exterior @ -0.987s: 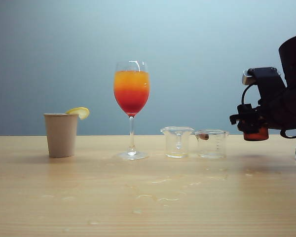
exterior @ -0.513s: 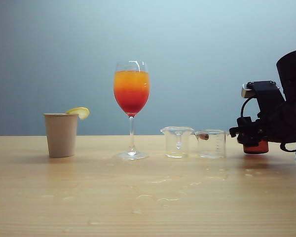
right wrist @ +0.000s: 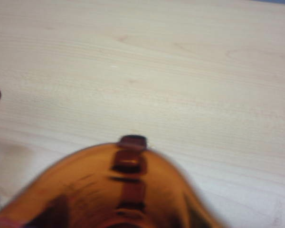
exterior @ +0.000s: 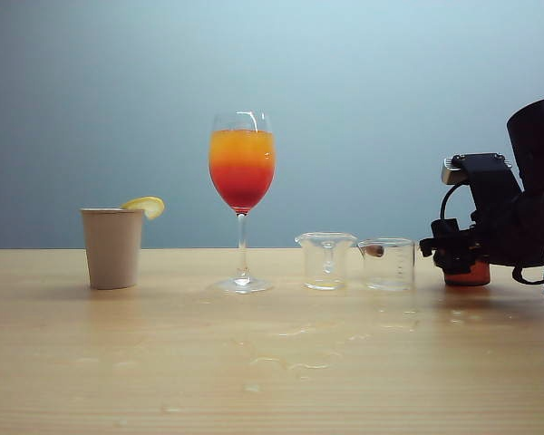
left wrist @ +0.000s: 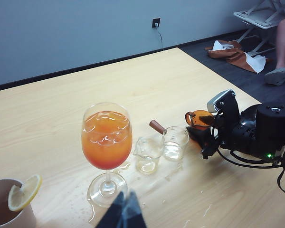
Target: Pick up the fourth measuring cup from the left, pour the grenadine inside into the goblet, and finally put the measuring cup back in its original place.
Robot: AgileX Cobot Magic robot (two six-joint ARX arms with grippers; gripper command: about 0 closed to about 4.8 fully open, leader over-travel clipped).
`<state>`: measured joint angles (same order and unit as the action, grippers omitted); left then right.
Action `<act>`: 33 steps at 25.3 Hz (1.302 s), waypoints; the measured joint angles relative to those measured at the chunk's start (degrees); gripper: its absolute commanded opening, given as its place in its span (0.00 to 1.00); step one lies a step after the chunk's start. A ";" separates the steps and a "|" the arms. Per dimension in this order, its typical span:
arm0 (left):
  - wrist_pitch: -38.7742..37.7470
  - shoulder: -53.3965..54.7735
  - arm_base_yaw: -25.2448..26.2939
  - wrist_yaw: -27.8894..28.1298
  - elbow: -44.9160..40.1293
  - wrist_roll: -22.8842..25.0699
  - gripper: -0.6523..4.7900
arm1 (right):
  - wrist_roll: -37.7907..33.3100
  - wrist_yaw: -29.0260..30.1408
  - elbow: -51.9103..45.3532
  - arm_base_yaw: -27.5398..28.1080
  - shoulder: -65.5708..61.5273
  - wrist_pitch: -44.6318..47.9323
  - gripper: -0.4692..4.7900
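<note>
The goblet point(exterior: 242, 199) stands on the wooden table point(exterior: 163, 362). It is full of a drink that is orange on top and red at the bottom; the red part is the grenadine point(exterior: 242, 190). I use this tall glass to say where all the other things are.

On one side of the goblet sits a paper cup point(exterior: 112, 247) with a lemon slice point(exterior: 145, 206) on its rim. On the other side, close to the goblet's foot, stand two clear measuring cups point(exterior: 326, 261) side by side, nearly touching. A small brown handle point(left wrist: 157, 127) sticks out by the far one.

Past those two cups, farthest from the goblet, is the fourth measuring cup point(exterior: 468, 273). It looks dark orange-brown. It stands upright, and its bottom seems to rest on the table.

The right gripper point(exterior: 455, 256) is down low around this cup. Its black fingers sit on both sides of it, but I cannot tell if they squeeze it or have let go. Seen from the right wrist, the cup point(right wrist: 118, 190) fills the near part of the picture, blurry and amber.

The left gripper point(left wrist: 123, 213) hangs in the air near the goblet, away from everything. Only its dark tips show, close together.

Small wet spots point(exterior: 290, 358) shine on the table in front of the goblet.
</note>
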<state>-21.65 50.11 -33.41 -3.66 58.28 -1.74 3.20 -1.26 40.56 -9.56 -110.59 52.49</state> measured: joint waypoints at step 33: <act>-1.68 0.00 0.00 -0.02 0.00 -0.46 0.11 | -1.03 2.75 -0.04 -3.54 36.83 -51.76 0.09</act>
<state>-23.33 50.11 -33.41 -3.68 58.28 -2.20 2.17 1.50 40.51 -13.10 -73.76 0.73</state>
